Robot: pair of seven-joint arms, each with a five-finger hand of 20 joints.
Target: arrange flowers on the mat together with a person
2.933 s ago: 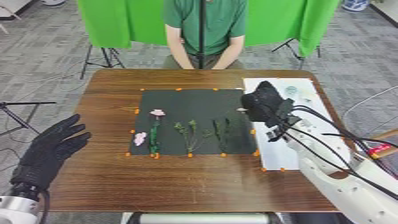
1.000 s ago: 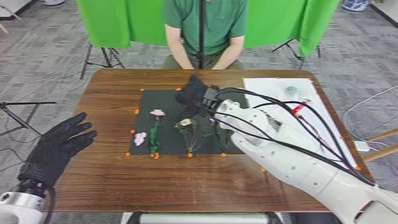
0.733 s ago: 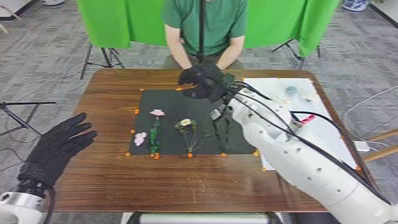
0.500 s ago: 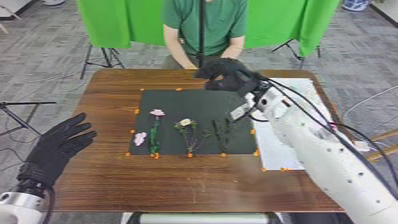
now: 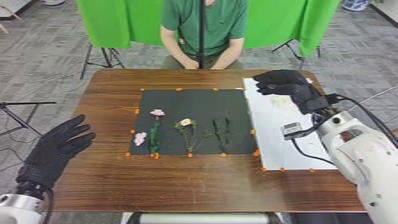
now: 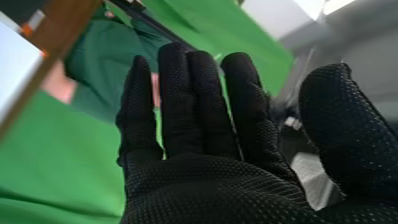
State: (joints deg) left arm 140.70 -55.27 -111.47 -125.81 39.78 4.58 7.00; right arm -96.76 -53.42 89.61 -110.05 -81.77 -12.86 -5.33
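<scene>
Head view, right hand (image 5: 288,84) over white paper (image 5: 275,125), left hand (image 5: 46,156) at left, fingers extended on both

The right hand (image 5: 282,82) wears black fabric, pale-dotted around its fingers' base; behind the fingers (image 6: 176,110), black cables (image 5: 377,117) skirt a rounded white arm (image 5: 362,156).

Dark grey mat (image 5: 191,100), brown wooden table (image 5: 160,185), white sheet (image 5: 275,135), pink flower (image 5: 157,112)

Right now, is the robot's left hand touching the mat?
Apart. The head view shows brown table all along between the left hand and the mat.
</scene>
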